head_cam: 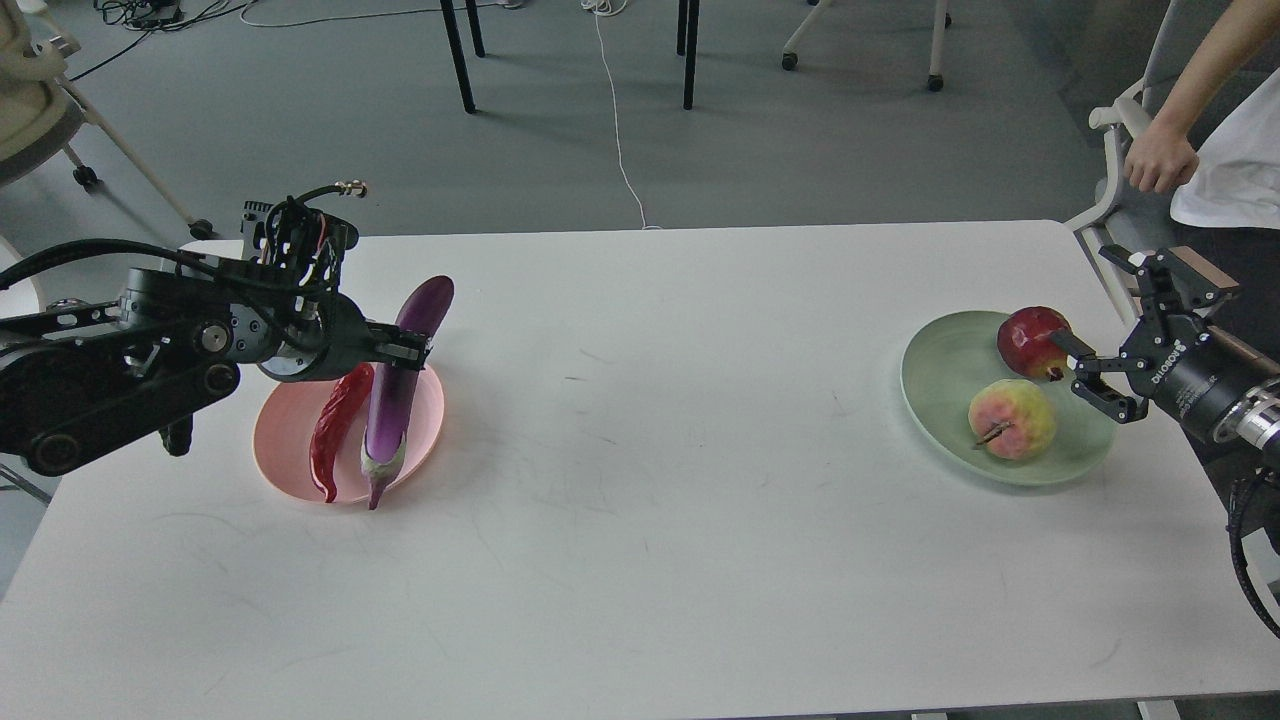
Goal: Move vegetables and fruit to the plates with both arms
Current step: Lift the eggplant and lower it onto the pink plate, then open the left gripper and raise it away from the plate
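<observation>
Purple eggplant (400,385) is pinched in my left gripper (405,350), tilted over the pink plate (285,440) beside the chili (335,430) for lowering, while my right gripper (1085,375) hangs spread beside the pomegranate (1030,342) and peach (1012,418) on the green plate (935,385).

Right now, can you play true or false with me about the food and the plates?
1. The red chili pepper lies on the pink plate. True.
2. The eggplant lies flat on the green plate. False: it is over the pink plate, tilted, with the left end effector closed around its middle.
3. Both round fruits sit on the green plate. True: the dark red fruit and the peach are both there.
4. The right end effector is carrying the peach. False: it is open beside the fruits, holding nothing.
5. There are three plates on the table. False: only two.
</observation>
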